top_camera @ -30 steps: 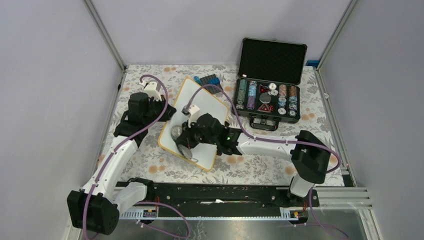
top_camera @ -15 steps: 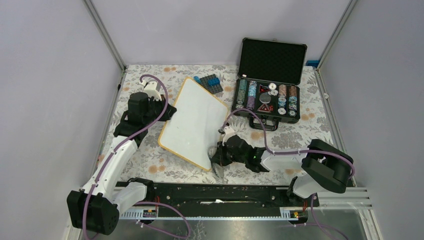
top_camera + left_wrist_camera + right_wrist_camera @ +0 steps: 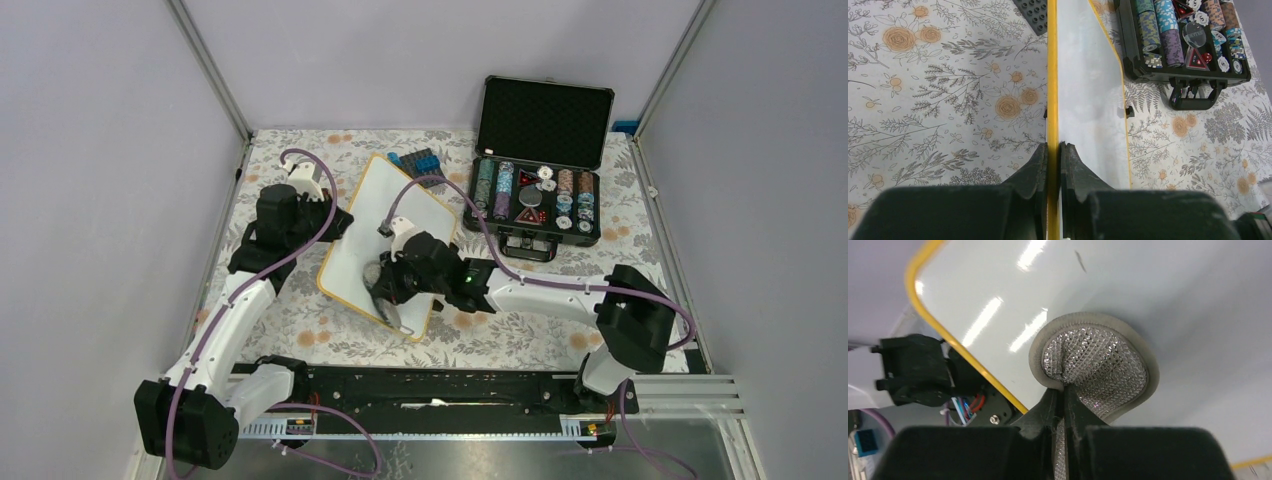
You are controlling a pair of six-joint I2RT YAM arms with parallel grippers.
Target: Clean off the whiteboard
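The whiteboard [image 3: 398,212], white with a thin yellow rim, lies slantwise at the table's middle. My left gripper [image 3: 338,222] is shut on the rim of its left edge; in the left wrist view both fingers [image 3: 1053,148] pinch the yellow rim beside the white face [image 3: 1088,85]. My right gripper [image 3: 386,296] is over the board's near end, shut on a round grey wiping pad [image 3: 1098,362] with a silvery mesh face. The pad presses against the white surface [image 3: 1178,300]. One small dark mark [image 3: 1080,261] shows on the board beyond the pad.
An open black chip case [image 3: 540,195] with rows of chips stands right of the board, its handle [image 3: 1190,100] toward the near side. Blue and dark studded plates [image 3: 418,162] lie at the board's far corner. Grey walls enclose the flowered table on three sides.
Half a second ago my right gripper with the pad was off the board's near right corner; it has swung back left onto the board's near end. The left arm has not moved.
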